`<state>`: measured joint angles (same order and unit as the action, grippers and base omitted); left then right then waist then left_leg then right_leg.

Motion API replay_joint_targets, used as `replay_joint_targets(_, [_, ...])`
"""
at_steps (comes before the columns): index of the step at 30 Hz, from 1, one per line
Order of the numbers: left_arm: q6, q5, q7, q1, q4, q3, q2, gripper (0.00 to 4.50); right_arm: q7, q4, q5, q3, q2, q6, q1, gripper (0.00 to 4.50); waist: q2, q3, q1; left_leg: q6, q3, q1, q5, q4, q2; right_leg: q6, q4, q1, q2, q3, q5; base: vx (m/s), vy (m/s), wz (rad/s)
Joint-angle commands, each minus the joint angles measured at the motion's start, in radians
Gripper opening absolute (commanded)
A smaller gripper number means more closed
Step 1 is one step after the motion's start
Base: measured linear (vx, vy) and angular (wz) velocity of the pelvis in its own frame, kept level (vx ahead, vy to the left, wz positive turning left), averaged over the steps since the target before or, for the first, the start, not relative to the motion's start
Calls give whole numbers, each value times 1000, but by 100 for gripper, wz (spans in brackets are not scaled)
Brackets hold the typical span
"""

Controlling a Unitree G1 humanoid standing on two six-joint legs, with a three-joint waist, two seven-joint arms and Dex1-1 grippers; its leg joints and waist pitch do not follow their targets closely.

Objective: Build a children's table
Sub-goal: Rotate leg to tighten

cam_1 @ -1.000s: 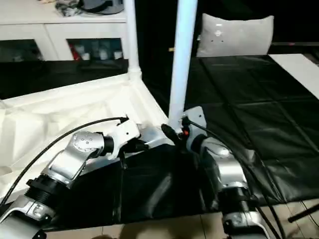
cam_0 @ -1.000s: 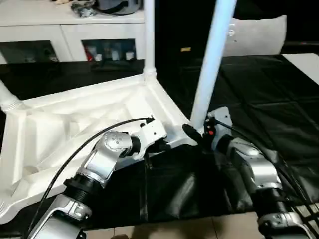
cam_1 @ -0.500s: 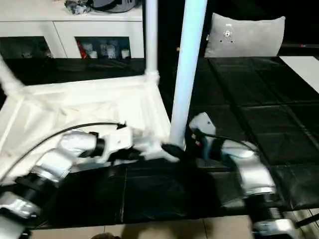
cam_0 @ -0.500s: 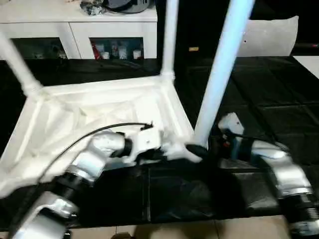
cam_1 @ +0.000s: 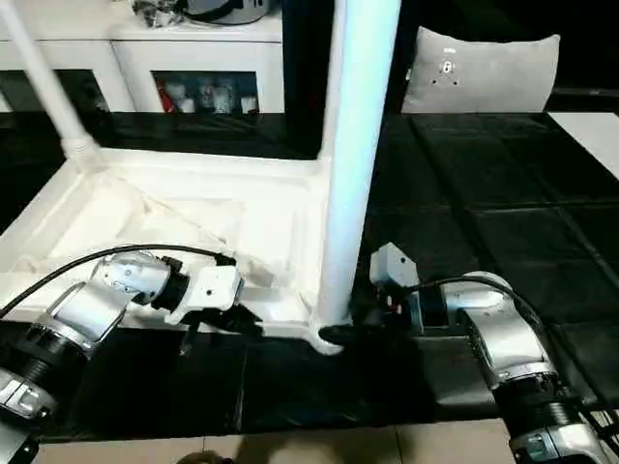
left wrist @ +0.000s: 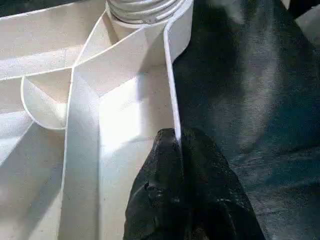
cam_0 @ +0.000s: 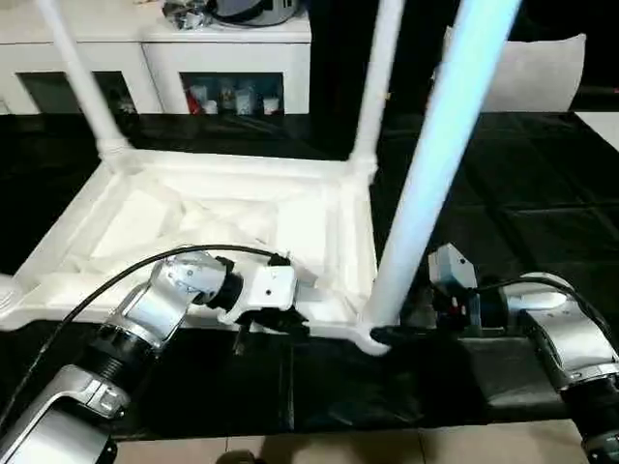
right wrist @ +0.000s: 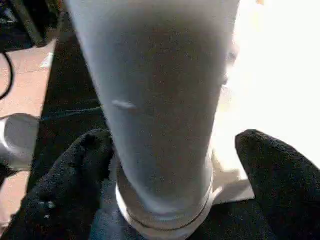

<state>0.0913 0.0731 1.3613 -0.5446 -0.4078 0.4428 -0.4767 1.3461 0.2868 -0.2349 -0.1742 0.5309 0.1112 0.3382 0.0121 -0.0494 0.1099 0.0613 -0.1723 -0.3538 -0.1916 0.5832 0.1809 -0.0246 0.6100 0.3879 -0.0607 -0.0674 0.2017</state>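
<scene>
Two claws: left claw (left wrist: 180, 200) pinches table (cam_0: 193, 208) rim; right claw (right wrist: 170, 175) straddles leg (right wrist: 160, 100).

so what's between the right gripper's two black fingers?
The near white tapered plastic leg, just above its corner socket; right gripper fingers stand open either side, per the right wrist view.

No text, label, brand, number or sign can be read on anything here, near either claw or farther off.

The upturned table (cam_0: 222, 217) lies before the cabinet (cam_0: 174, 48).
</scene>
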Motion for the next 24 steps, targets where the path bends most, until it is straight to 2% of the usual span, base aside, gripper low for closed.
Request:
replay_joint_targets(1, [23, 26, 47, 1, 1, 55, -3, 0, 21, -11, -14, -11, 8, 15, -5, 393, -7, 58, -2, -69, 12, 3, -165, -62, 56, -209, -76, -46, -86, 53, 198, 0, 0, 0])
replay_joint_targets(9, [29, 26, 50, 0, -10, 57, -7, 0, 41, -14, -18, -23, 14, 34, -11, 330, -9, 58, 0, -65, 13, 2, -162, -62, 55, -201, -78, -47, -86, 53, 212, 0, 0, 0])
replay_joint_targets(10, [29, 26, 50, 1, -11, 56, -7, 0, 43, -15, -20, -22, 13, 38, -11, 305, -8, 58, 0, -65, 13, 2, -162, -62, 55, -201, -78, -47, -87, 53, 213, 0, 0, 0])
replay_joint_targets(16, [29, 23, 48, 3, -10, 54, -8, 0, 45, -25, -27, -28, 10, 54, -20, 266, -9, 59, 1, -66, 13, 3, -158, -61, 55, -204, -75, -47, -86, 52, 200, 0, 0, 0])
replay_joint_targets(19, [26, 21, 46, 6, -8, 52, -7, 0, 40, -36, -26, -33, 6, 58, -29, 258, -9, 59, 2, -66, 12, 2, -156, -61, 55, -200, -77, -48, -86, 53, 206, 0, 0, 0])
replay_joint_targets(20, [16, 14, 44, 12, -2, 48, -5, 0, 33, -42, -31, -31, 0, 67, -35, 257, -4, 59, 2, -64, 13, 3, -158, -61, 55, -201, -77, -47, -87, 53, 203, 0, 0, 0])
replay_joint_targets(21, [15, 13, 44, 13, -1, 47, -5, 0, 33, -43, -32, -31, -1, 68, -35, 257, -5, 59, 1, -63, 13, 3, -158, -61, 55, -201, -77, -48, -86, 53, 201, 0, 0, 0])
replay_joint_targets(24, [-52, -20, 13, 36, 38, 20, 19, 0, -38, -71, -37, -25, -32, 140, -53, 254, -4, 60, 1, -62, 14, 2, -155, -62, 57, -211, -74, -49, -85, 52, 176, 0, 0, 0])
